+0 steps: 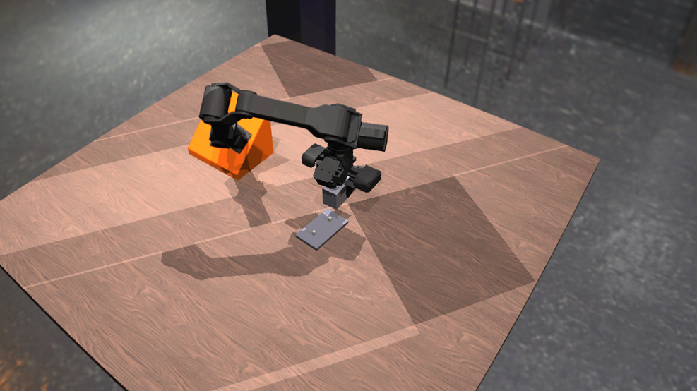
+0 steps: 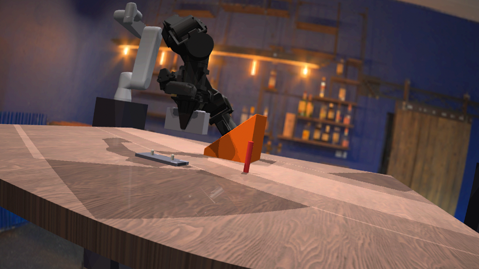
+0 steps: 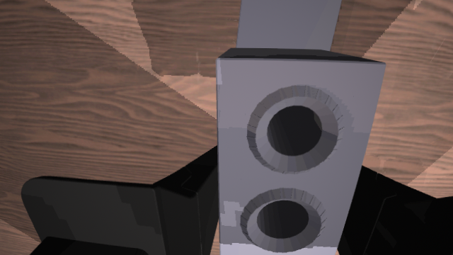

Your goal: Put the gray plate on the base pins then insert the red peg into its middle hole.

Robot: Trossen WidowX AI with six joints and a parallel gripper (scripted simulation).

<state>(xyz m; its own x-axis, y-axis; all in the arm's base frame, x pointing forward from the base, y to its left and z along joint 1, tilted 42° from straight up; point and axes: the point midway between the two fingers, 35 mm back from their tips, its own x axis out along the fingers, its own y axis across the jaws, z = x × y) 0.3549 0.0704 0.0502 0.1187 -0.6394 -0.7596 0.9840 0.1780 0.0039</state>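
Note:
My gripper [image 1: 334, 191] [image 2: 185, 122] [image 3: 270, 153] is shut on the gray plate [image 1: 331, 198] [image 2: 199, 124] [image 3: 233, 106], a thick block held in the air. Two of its holes show in the wrist view; the rest is cut off at the bottom. The flat gray base [image 1: 325, 232] [image 2: 161, 159] [image 3: 283, 25] lies on the table below, with two short pale pins standing up from it. In the exterior view the plate hangs above the base and partly to its right. The red peg [image 2: 248, 156] stands upright on the table, right of the base; the arm hides it in the top view.
An orange wedge [image 1: 254, 145] [image 2: 252, 139] stands by the arm's foot, behind the peg in the exterior view. The wooden table [image 1: 124, 321] [image 2: 361, 248] carries the base and the peg. A gray robot arm [image 2: 147, 58] stands on a dark block in the background.

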